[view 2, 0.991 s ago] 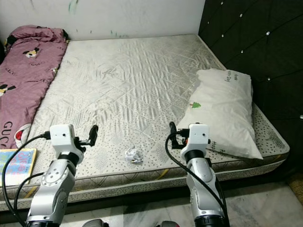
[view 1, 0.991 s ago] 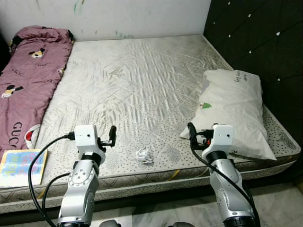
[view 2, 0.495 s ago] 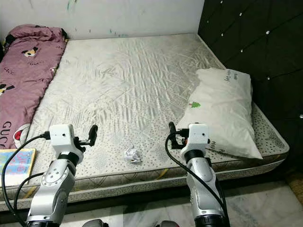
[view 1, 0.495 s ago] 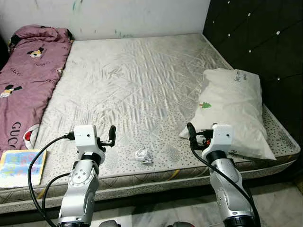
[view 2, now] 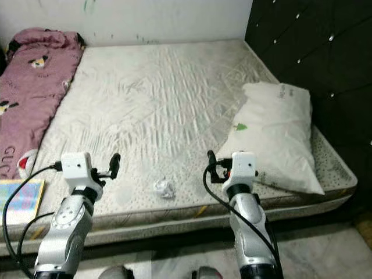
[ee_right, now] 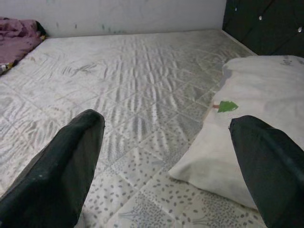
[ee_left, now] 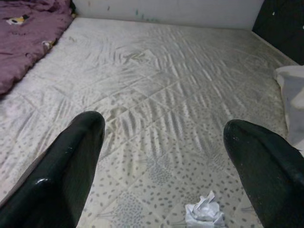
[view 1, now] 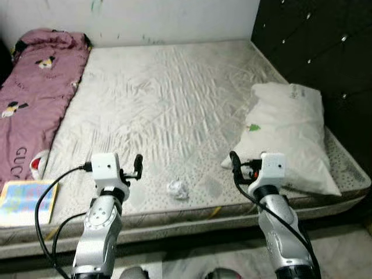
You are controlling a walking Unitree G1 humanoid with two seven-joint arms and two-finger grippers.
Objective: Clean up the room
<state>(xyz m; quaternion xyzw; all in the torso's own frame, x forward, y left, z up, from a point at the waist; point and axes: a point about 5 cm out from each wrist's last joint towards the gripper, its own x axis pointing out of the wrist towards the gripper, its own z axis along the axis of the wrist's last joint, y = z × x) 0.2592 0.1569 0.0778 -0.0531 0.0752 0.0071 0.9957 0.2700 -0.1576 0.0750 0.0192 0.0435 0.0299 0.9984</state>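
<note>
We stand at the side of the bed (view 1: 174,104), and we judge that we are in the approach step: nothing is picked up yet. The crumpled paper (view 1: 177,189) lies on the mattress near its front edge, between our two arms. The left gripper (ee_left: 166,161) is raised over the edge of the mattress with its fingers spread wide and holding nothing; in its wrist view the paper sits low between the fingers. The right gripper (ee_right: 166,161) is also wide open and empty, near the corner of the white pillow (view 1: 288,133). For the next move, we think one gripper must go down over the paper and close on it.
</note>
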